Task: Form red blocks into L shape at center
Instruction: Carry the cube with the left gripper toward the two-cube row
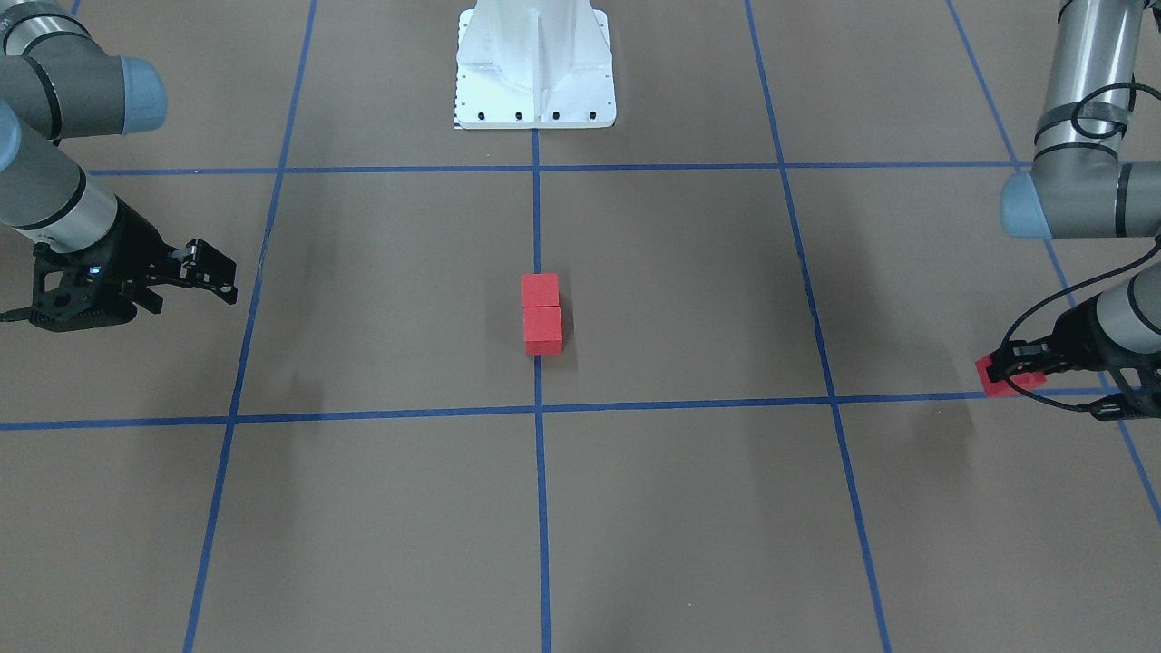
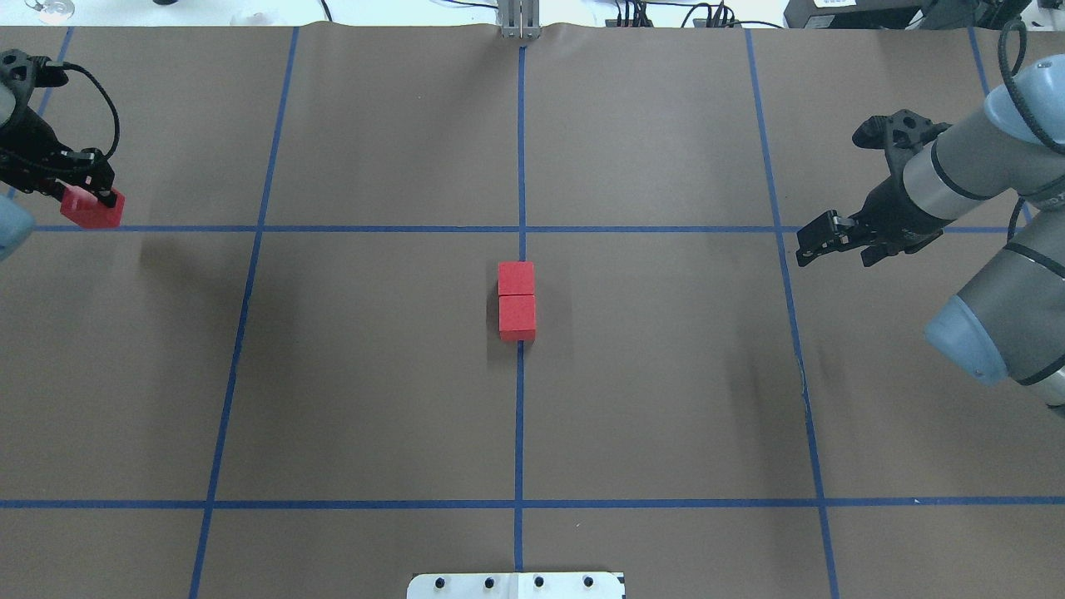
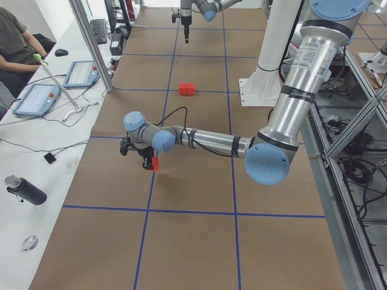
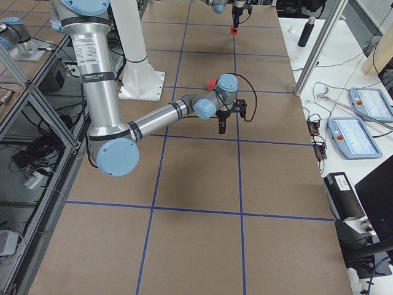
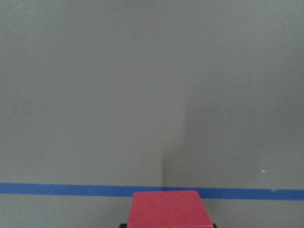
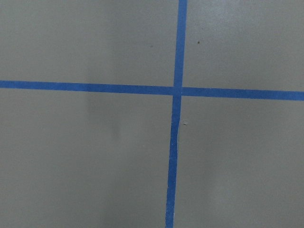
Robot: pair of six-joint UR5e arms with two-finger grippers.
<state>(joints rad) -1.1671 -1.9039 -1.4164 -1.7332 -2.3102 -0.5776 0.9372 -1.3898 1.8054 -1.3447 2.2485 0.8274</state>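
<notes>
Two red blocks (image 1: 541, 313) sit touching in a short row on the centre blue line, also seen in the overhead view (image 2: 516, 299). My left gripper (image 2: 87, 198) is at the table's far left and shut on the third red block (image 2: 91, 210), holding it just above a blue line. This block shows in the front view (image 1: 996, 379) and at the bottom of the left wrist view (image 5: 170, 210). My right gripper (image 2: 814, 244) hovers empty at the far right with its jaws apart, and appears in the front view (image 1: 229, 283).
The brown table (image 2: 374, 374) is marked with a blue tape grid (image 2: 520, 503). The robot's white base plate (image 1: 535, 91) stands at the robot's edge of the table. An operator and tablets (image 3: 36, 96) are beyond the far edge.
</notes>
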